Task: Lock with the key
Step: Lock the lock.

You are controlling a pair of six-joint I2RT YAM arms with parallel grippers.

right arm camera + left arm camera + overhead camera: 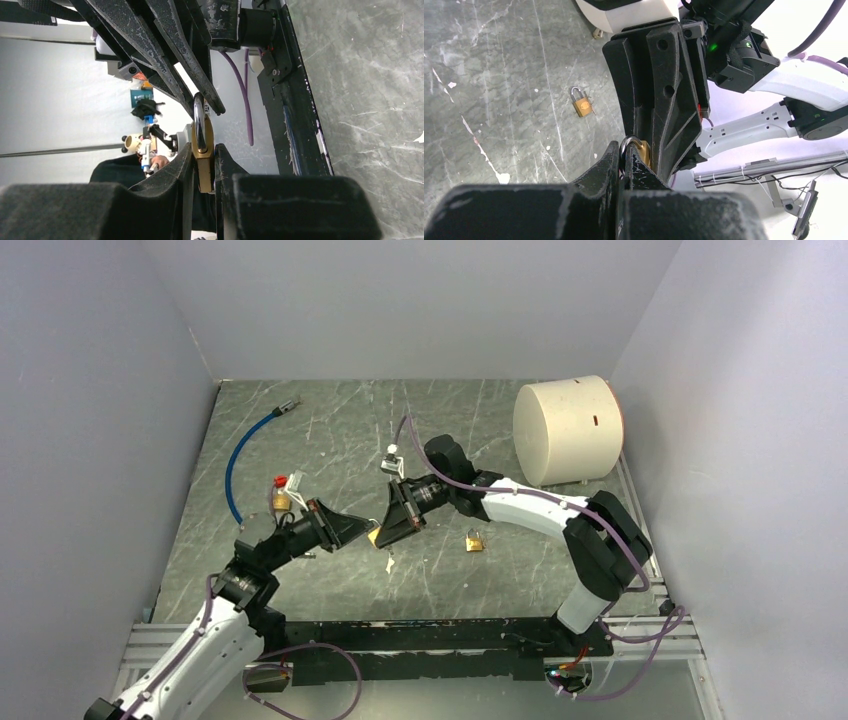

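One brass padlock point(202, 162): mid-scene, over counter point(330, 430).
R fingers point(186, 165): I see narrow gap, clamped on lock body.
L fingers point(614, 160): fully closed, tips at shackle point(199, 117); can't tell if gripping.
Spare padlock point(475, 541): on counter nr R arm.

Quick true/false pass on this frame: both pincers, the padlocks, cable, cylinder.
1. The right pincer clamps the brass padlock by its body. True.
2. The left pincer stands wide open. False: it is shut on that padlock's shackle.
3. A second padlock lies loose on the table. True.
4. The blue cable is held in a pincer. False: it lies on the table at the left rear, untouched.
5. The white cylinder sits at the left rear. False: it is at the right rear.
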